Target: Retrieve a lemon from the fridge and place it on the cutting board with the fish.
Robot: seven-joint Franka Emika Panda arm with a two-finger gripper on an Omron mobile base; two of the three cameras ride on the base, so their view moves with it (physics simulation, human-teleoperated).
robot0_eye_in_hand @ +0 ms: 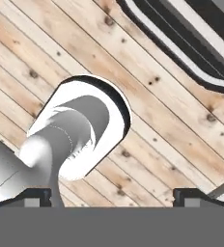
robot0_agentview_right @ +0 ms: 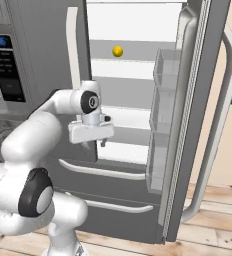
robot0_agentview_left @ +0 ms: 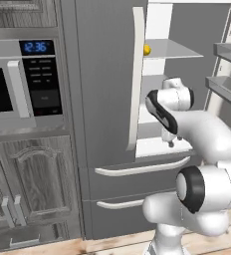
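The lemon (robot0_agentview_left: pixel 146 49) (robot0_agentview_right: pixel 117 51), small and bright yellow, lies on an upper clear shelf inside the fridge (robot0_agentview_left: pixel 102 84) (robot0_agentview_right: pixel 133 22), whose right door stands open. My gripper (robot0_agentview_left: pixel 170 142) (robot0_agentview_right: pixel 93 143) hangs in front of the fridge's lower shelves, well below the lemon and pointing down. It is open, with nothing between its fingers. In the hand view the fingertips (robot0_eye_in_hand: pixel 36 195) stand wide apart over the wooden floor. The cutting board and the fish are out of view.
The open right door (robot0_agentview_right: pixel 188 125) with its clear bins (robot0_agentview_left: pixel 227 55) juts out on the right. The left door's long white handle (robot0_agentview_left: pixel 136 74) is close beside the arm. A microwave (robot0_agentview_left: pixel 18 84) and wood-grain cabinets (robot0_agentview_left: pixel 33 184) stand to the left. Two fridge drawers (robot0_agentview_left: pixel 137 169) are below.
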